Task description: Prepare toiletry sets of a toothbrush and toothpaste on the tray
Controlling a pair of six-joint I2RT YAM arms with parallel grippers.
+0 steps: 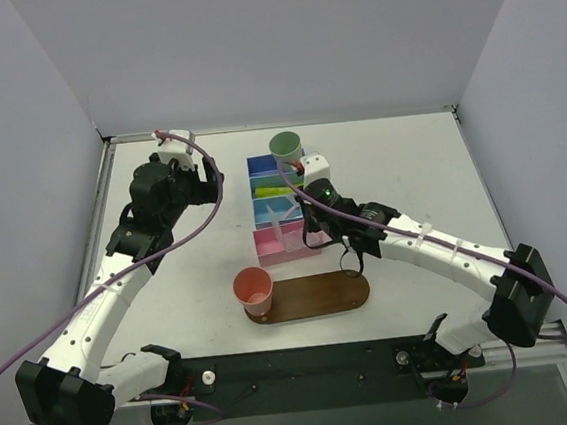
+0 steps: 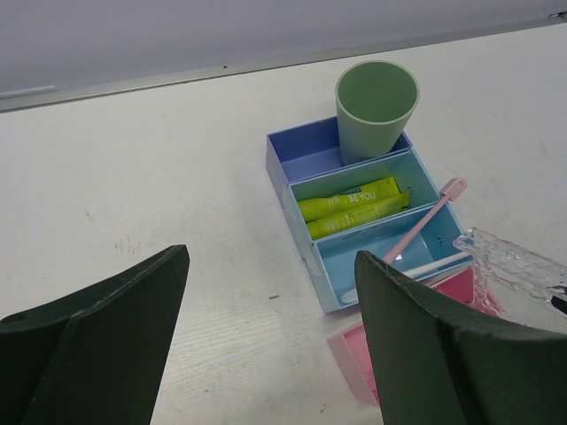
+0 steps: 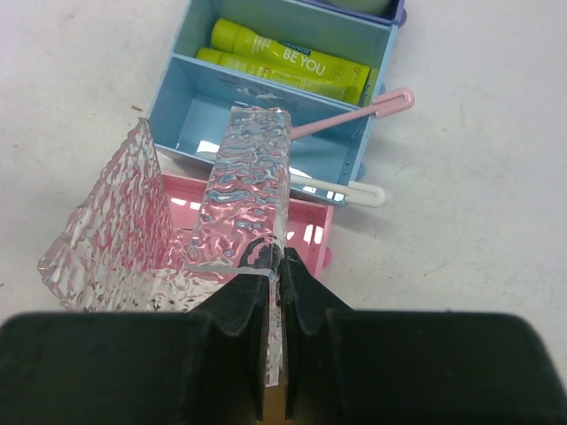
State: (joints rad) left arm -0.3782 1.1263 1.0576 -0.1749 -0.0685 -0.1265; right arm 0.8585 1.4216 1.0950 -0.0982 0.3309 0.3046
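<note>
**Top view.** The tray (image 1: 322, 297) lies crosswise just ahead of the arm bases. A salmon cup (image 1: 254, 290) stands at its left end, and the rest of the board is bare, with no brush or tube on it. A row of bins sits just beyond it. The right gripper (image 1: 316, 233) hangs over the pink bin (image 1: 282, 245), which is the bin closest to the tray. The left gripper (image 1: 204, 185) is well off to the left of the bins.

**Left wrist.** The left jaws are spread wide, with only table (image 2: 133, 195) between them. Ahead we see a green cup (image 2: 376, 106) in the far bin. Two tubes (image 2: 354, 205) lie side by side along the teal bin (image 2: 354, 170). The pink brush (image 2: 423, 220) and white brush (image 2: 434, 264) lie in the light-blue bin (image 2: 354, 252), the pink one slanting out over the rim.

**Right wrist.** The right jaws are pressed together on a thin wall of the clear holder (image 3: 244, 177), pinching it. The holder sits over the pink bin. We cannot tell whether it is lifted or resting there. The tubes and brushes lie past it, away from the jaws.

**Judgement.** We expect the holder to go to the tray next. From the jaws the tray lies back toward the bases. Its long axis runs left to right, and the free span is to the right of the cup. The right arm is much the nearer.
</note>
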